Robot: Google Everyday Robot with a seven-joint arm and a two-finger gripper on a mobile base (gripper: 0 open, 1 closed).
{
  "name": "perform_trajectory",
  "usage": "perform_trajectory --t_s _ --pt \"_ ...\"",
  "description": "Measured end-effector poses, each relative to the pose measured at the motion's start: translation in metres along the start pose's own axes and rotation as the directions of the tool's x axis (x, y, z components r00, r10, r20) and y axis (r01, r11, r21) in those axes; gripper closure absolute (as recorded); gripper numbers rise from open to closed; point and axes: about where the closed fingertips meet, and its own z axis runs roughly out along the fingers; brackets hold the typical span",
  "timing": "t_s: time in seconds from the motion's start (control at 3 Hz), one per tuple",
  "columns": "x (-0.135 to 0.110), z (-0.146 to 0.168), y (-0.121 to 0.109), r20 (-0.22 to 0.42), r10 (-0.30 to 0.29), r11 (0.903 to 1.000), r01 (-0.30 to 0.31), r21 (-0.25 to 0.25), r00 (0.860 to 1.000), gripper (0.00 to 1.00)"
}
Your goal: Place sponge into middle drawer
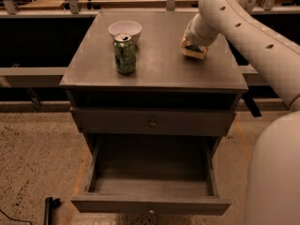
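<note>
The sponge lies on the right rear part of the grey cabinet's top, with its pale yellow body showing. My gripper is down on the sponge from above, and the white wrist covers most of it. The middle drawer is the lowest one; it is pulled out and open below, a shallow empty tray with a small knob on its front edge.
A green can stands at the left front of the cabinet top, with a white bowl just behind it. A shut drawer front with a knob sits above the open drawer. My white arm and base fill the right side.
</note>
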Motion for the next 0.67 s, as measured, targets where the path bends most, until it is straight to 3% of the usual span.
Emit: perform_trajectory --t_s 0.33,0.67 --pt "0.0 -0.005 -0.002 0.013 0.034 0.9993 -0.034 0.013 0.999 1.0" --pt "-0.01 -0.047 -0.01 0.021 0.095 0.9946 -0.096 0.04 0.995 1.0"
